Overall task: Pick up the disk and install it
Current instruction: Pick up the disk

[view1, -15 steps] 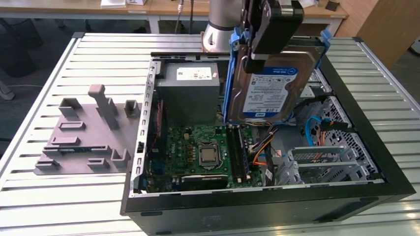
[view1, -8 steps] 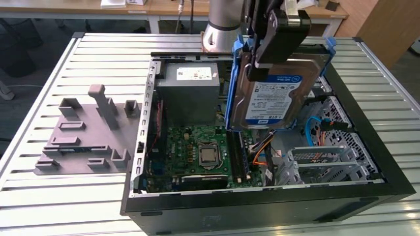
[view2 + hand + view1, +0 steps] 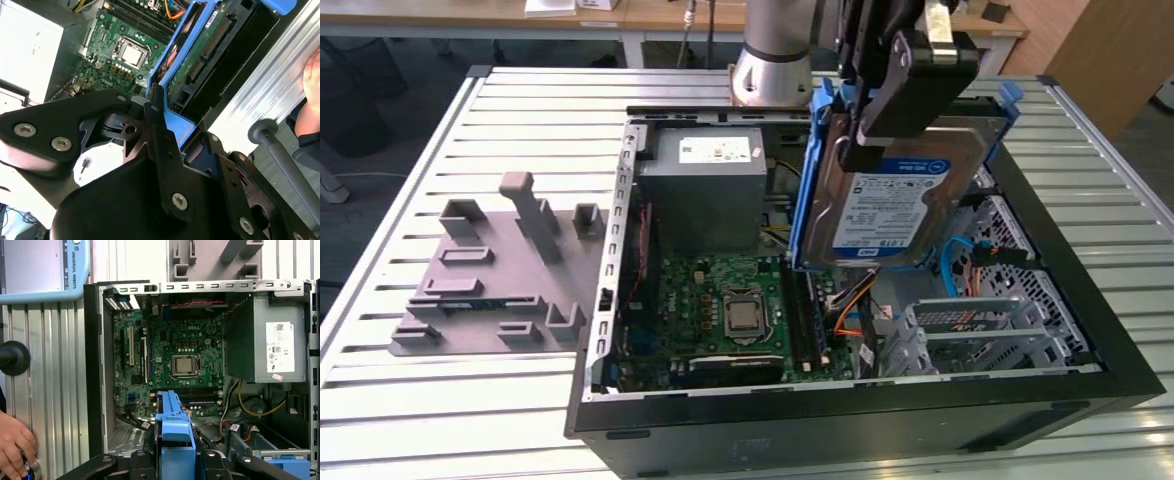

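The disk, a silver-grey drive with a white-and-blue label framed by blue rails, hangs upright and slightly tilted above the open computer case, over the side at the exterior view's right. My gripper is shut on its upper end, with the black fingers pressing on both faces. In the second wrist view the disk's green circuit-board underside and blue rail run away from the gripper. In the first wrist view the blue rail sticks out between the fingers.
Inside the case lie the motherboard, the grey power supply and a grey drive cage with orange and blue cables beside it. A grey fixture plate rests on the slatted table. A person's hand is beside the case.
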`<state>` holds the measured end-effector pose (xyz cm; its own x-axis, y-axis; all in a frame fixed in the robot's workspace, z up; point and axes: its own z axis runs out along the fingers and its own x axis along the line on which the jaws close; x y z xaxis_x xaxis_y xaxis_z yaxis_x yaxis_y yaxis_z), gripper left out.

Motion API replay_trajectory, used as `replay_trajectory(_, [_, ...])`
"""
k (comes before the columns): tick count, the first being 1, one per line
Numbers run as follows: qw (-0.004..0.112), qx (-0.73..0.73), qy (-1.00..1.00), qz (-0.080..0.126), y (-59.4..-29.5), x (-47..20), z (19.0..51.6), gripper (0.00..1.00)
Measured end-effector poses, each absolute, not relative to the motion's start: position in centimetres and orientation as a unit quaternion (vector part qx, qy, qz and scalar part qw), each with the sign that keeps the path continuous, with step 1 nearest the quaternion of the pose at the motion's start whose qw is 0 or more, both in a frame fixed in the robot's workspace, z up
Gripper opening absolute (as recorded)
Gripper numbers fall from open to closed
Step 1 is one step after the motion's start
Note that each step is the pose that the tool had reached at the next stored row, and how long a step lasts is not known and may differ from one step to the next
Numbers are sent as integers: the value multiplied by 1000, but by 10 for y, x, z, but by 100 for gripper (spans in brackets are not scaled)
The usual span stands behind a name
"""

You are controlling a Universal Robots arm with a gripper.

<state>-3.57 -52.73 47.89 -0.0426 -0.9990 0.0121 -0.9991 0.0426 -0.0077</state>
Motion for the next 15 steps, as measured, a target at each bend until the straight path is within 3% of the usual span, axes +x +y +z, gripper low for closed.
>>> replay_trajectory(15, [2,692,-722,7,-539,-29,471,36])
